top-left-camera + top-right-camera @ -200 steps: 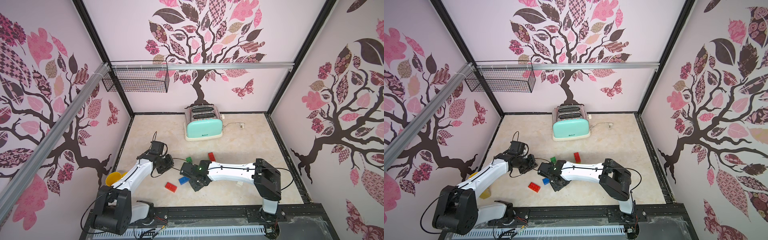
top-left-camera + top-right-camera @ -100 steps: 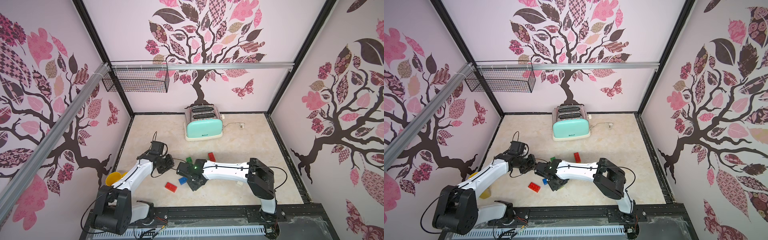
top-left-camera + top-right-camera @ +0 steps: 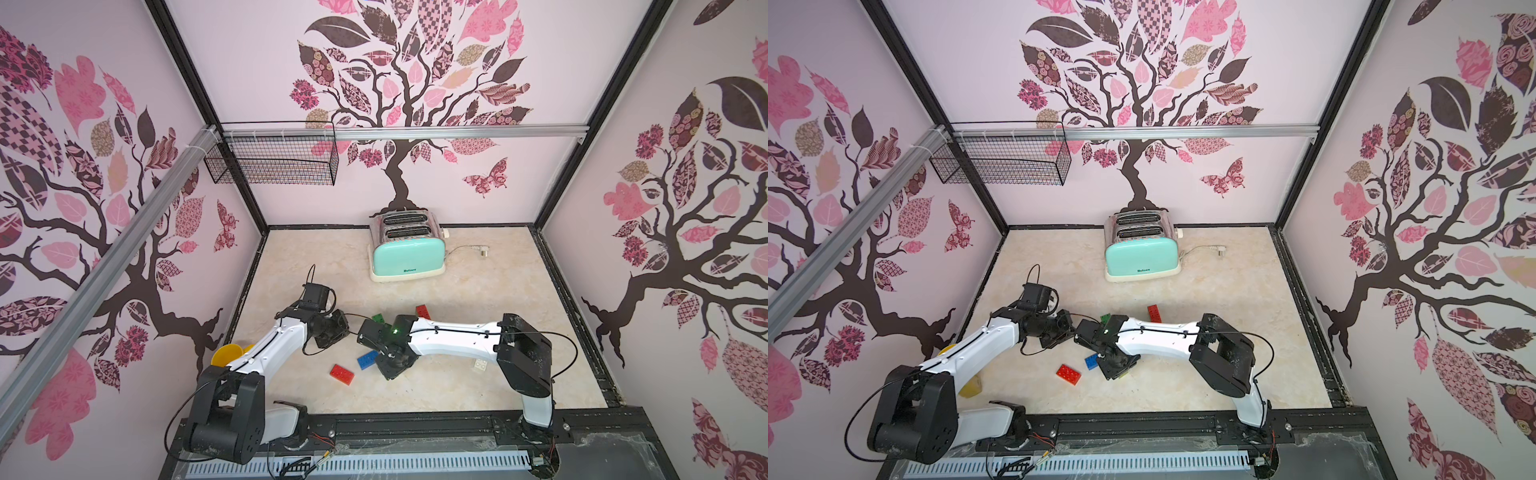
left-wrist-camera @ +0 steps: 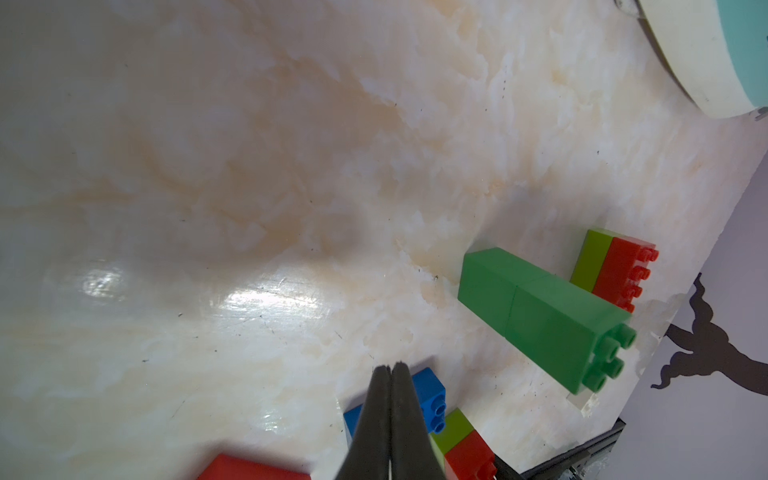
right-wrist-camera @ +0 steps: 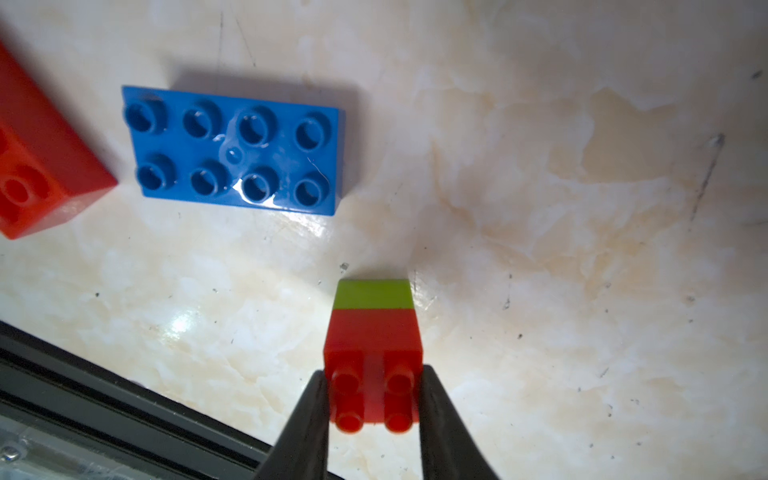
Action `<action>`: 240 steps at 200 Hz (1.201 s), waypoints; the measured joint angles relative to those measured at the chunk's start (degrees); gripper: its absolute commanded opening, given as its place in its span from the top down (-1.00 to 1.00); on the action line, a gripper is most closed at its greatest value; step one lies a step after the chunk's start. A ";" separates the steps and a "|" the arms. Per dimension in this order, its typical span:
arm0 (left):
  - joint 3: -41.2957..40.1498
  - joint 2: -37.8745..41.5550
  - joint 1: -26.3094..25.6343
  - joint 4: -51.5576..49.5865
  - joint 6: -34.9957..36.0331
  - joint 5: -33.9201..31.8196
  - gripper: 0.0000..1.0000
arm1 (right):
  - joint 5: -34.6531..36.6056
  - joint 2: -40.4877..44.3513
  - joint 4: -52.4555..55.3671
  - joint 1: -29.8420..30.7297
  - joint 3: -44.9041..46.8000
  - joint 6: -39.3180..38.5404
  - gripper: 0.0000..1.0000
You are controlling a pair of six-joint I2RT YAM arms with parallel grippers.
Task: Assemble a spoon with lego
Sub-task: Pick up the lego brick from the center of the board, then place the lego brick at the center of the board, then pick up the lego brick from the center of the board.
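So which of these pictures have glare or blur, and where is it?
Left wrist view: bright glare patch on the glossy marble-pattern tabletop; the shut black left gripper looks soft. Right wrist view: the small red-and-lime brick stack in the right gripper is blurred, the oblong blue studded brick glints.

**Colours and patterns across the scene**

A red-over-lime brick pair [image 5: 374, 328] is seen between black fingers [image 5: 303, 432]. A blue eight-stud brick [image 5: 235, 151] and a red brick [image 5: 37, 166] are set on the cream, orange-veined marble tabletop [image 5: 582, 208]. Dark green joined bricks [image 4: 544, 318] are shown beside a lime-and-red pair [image 4: 611, 272]. The toaster [image 3: 408, 257] is coloured mint, and the walls [image 3: 457, 178] pale pink with brown trees and patterned pink leaves
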State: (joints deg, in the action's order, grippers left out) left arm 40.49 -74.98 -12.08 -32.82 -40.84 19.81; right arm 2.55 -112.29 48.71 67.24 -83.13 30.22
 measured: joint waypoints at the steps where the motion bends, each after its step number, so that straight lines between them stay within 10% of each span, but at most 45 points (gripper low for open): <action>1: 0.00 -0.04 0.00 0.02 0.00 0.02 1.00 | 0.04 0.02 0.02 0.00 0.00 0.00 0.55; 97: 3.89 -5.27 0.00 0.98 -0.79 1.90 1.00 | 6.05 11.72 2.36 -21.90 12.68 -0.92 0.47; 115: 4.74 -7.37 0.00 1.11 -1.01 2.10 1.00 | 6.58 9.62 2.12 -24.52 12.76 -2.03 0.19; 135: 5.60 -9.55 0.00 1.44 -1.16 2.29 1.00 | 6.75 9.38 0.94 -24.59 12.66 -2.86 -0.34; 169: 8.68 -13.42 0.00 1.64 -1.18 2.73 1.00 | 8.70 10.67 2.64 -23.78 11.72 -3.43 -0.69; 240: 11.89 -18.69 0.00 4.26 -2.71 5.35 1.00 | 9.94 7.52 2.25 -10.10 -12.41 -4.39 -0.88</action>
State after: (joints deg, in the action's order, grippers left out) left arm 52.38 -93.67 -12.08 -28.56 -43.55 25.17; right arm 12.49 -104.77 50.96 57.14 -95.55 25.82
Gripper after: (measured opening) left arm 0.043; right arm 0.938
